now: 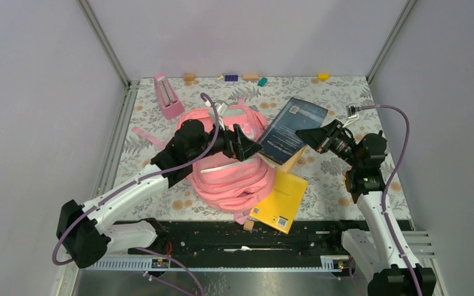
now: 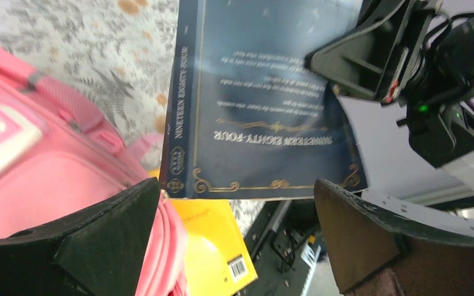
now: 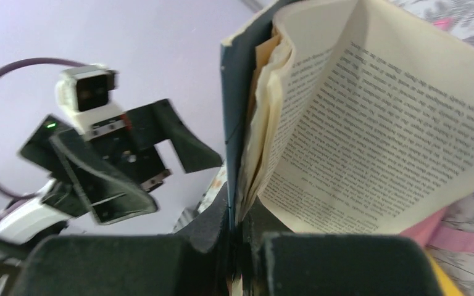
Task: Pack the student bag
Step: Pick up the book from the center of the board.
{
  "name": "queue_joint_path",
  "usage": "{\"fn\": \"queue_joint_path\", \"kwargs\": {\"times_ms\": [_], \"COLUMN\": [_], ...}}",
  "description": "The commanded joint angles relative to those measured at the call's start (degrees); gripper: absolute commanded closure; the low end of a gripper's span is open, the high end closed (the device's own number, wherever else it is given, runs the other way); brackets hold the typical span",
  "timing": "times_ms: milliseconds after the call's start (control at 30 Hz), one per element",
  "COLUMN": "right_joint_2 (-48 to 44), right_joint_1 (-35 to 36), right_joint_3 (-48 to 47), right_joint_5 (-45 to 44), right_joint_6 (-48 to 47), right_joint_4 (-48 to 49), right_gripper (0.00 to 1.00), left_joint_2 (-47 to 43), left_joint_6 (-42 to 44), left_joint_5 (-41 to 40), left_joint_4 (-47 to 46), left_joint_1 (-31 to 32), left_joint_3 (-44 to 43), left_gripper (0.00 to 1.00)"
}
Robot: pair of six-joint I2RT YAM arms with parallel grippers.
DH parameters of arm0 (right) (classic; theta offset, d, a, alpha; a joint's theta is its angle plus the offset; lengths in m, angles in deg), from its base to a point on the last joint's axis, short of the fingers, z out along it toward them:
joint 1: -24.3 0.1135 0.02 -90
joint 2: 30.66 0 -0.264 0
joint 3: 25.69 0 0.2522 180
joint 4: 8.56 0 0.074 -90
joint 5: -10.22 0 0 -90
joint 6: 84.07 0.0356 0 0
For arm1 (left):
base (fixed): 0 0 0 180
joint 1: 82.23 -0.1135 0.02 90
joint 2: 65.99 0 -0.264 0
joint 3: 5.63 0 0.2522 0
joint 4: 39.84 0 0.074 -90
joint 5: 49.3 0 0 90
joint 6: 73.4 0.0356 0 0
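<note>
left gripper (image 1: 247, 147) over bag (image 1: 234, 179), jaws wide, empty. right gripper (image 1: 310, 137) just right of bag, raised, pinched onto book (image 1: 293, 123) cover edge.

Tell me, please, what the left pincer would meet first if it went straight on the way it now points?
Most likely the dark blue book held by the right pincer; it lies straight ahead of the open left pincer, though depth is unclear.

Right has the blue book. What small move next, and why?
Probably move the left gripper forward onto the book's free edge and close it: its jaws are wide open and empty, while the right gripper alone pinches the book, pages splaying.
</note>
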Motion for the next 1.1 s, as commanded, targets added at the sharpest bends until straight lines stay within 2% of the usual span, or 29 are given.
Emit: {"fn": "queue_joint_path", "kwargs": {"times_ms": [0,233,433,633,733,767,967,1033,1067], "right_joint_2": [0.0,3.9,9.6,16.7,19.9,20.8,24.0,23.7,23.1], "right_joint_1": [0.6,5.8,13.2,16.6,17.4,17.7,18.6,18.5,18.6], "right_joint_3": [-4.7,-2.5,0.1,2.0,2.6,2.8,2.5,2.1,1.5], "right_joint_5": [10.3,15.0,12.2,10.7,10.7,10.6,10.6,10.9,10.6], "right_joint_6": [6.5,9.5,5.0,6.1,9.3,10.5,11.3,9.0,6.7], "right_joint_4": [14.2,23.2,23.3,30.9,37.6,39.6,42.0,38.6,34.6], "right_gripper": [1.00,1.00,1.00,1.00,1.00,1.00,1.00,1.00,1.00], "left_joint_2": [-5.1,-7.6,-11.4,-13.1,-13.2,-13.1,-12.0,-12.4,-12.9], "left_joint_6": [-6.1,-10.3,-16.5,-18.0,-18.5,-18.7,-19.9,-19.2,-18.5], "left_joint_5": [5.5,5.7,6.9,6.9,7.4,7.6,10.3,10.0,9.9], "left_joint_4": [-3.1,-5.8,-13.2,-15.8,-17.6,-18.3,-23.1,-22.4,-22.0], "left_joint_1": [-0.8,-2.7,-3.6,-3.9,-3.9,-4.0,-4.0,-4.1,-4.0], "left_joint_3": [5.1,12.5,22.2,27.1,27.9,28.1,28.8,28.5,28.4], "left_gripper": [0.01,0.01,0.01,0.05,0.16,0.23,0.79,0.96,1.00]}}
